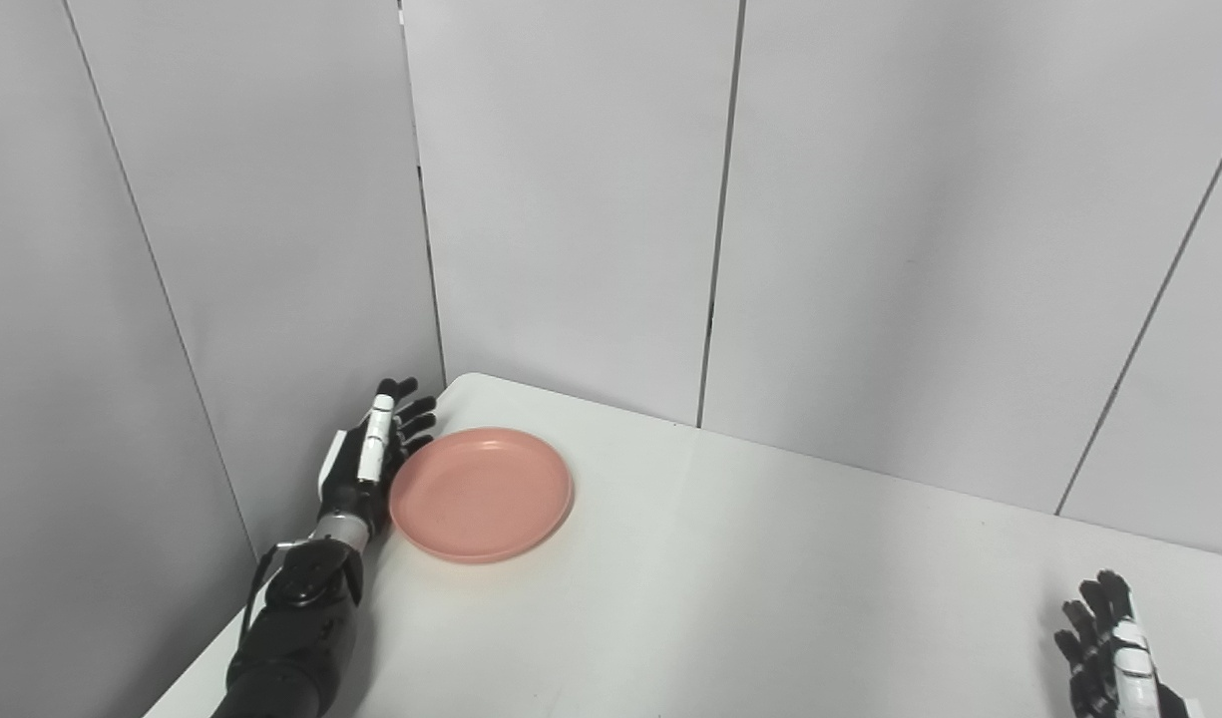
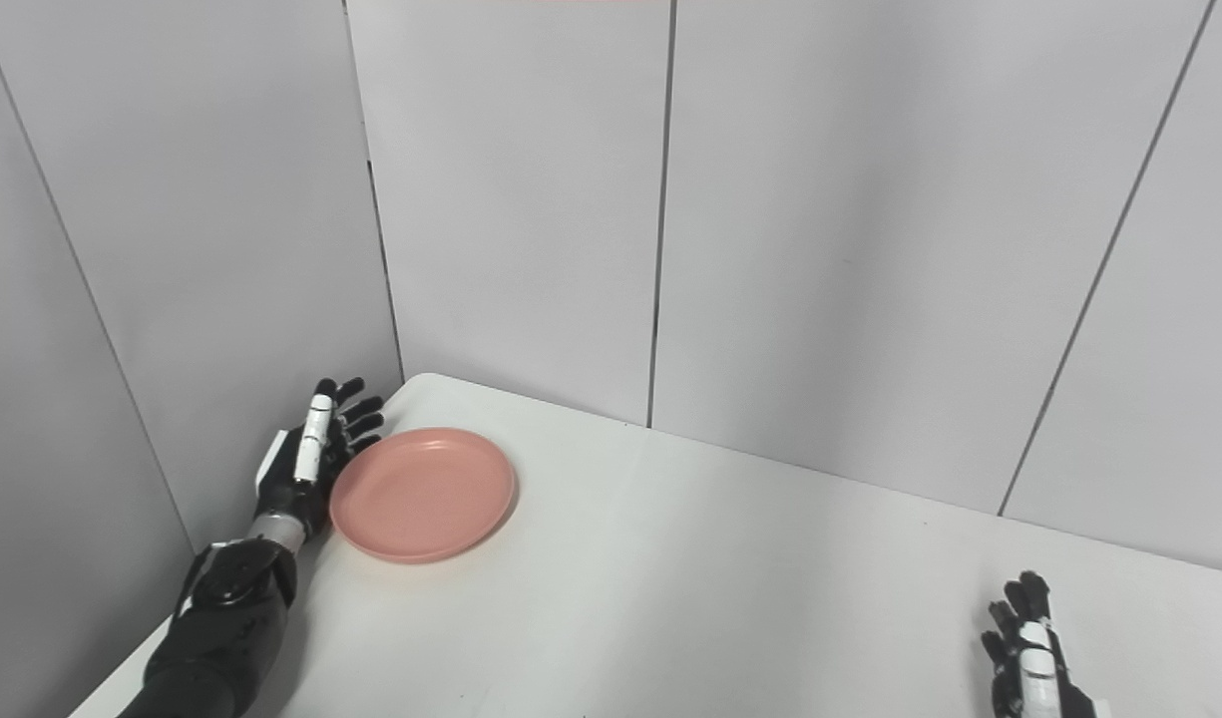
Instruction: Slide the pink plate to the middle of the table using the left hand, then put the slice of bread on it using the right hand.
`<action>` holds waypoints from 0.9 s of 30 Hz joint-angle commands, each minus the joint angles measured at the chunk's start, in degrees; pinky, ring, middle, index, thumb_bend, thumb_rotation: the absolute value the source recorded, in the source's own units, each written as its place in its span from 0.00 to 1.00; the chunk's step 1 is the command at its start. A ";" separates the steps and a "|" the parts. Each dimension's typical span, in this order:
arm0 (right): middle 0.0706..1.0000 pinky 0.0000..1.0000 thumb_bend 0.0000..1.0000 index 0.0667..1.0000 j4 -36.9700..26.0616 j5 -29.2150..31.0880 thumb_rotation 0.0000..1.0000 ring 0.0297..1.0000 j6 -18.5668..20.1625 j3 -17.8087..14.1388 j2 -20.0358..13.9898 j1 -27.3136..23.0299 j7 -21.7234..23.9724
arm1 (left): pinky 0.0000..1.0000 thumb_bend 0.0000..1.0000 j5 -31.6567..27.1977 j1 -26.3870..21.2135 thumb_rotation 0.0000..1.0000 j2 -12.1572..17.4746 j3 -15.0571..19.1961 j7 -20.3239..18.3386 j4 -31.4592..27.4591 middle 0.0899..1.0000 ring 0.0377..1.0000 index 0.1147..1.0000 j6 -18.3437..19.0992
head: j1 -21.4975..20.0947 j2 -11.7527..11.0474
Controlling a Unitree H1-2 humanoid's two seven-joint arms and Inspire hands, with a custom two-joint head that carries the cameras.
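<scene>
Pink plate (image 1: pixel 481 494) near the far left corner of white table (image 1: pixel 770 598), left hand (image 1: pixel 371 449) spread flat against its left rim, perhaps touching, right hand (image 1: pixel 1109 648) spread, empty, low right.

Bright, even, diffuse light; soft faint shadows; sharp focus.
</scene>
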 commanded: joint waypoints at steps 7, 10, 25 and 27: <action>1.00 1.00 0.51 1.00 -2.08 0.01 0.99 1.00 -1.49 -0.08 0.04 -1.24 0.02 | 0.83 0.77 -0.71 -1.60 0.98 0.40 -0.08 -1.54 -2.47 0.83 0.84 0.84 -2.98 | -0.08 0.07; 1.00 1.00 0.51 1.00 -2.27 -0.09 0.99 1.00 -1.51 -0.02 -0.04 -1.23 0.07 | 0.83 0.77 -0.69 -1.46 0.97 0.11 -0.21 -1.77 -2.65 0.82 0.84 0.83 -2.68 | -0.15 0.17; 1.00 1.00 0.53 1.00 -3.06 -0.04 0.98 1.00 -0.76 -0.15 0.08 -1.00 -0.16 | 0.81 0.74 -1.69 -0.23 1.00 -2.34 -0.73 -3.51 -8.21 0.82 0.84 0.83 0.55 | -0.57 0.81; 1.00 1.00 0.52 1.00 -3.12 -0.34 0.99 1.00 -0.95 -0.04 0.00 -0.99 -0.19 | 0.83 0.74 -2.48 -0.16 1.00 -2.77 -0.82 -4.91 -8.54 0.83 0.86 0.85 0.83 | -0.64 0.87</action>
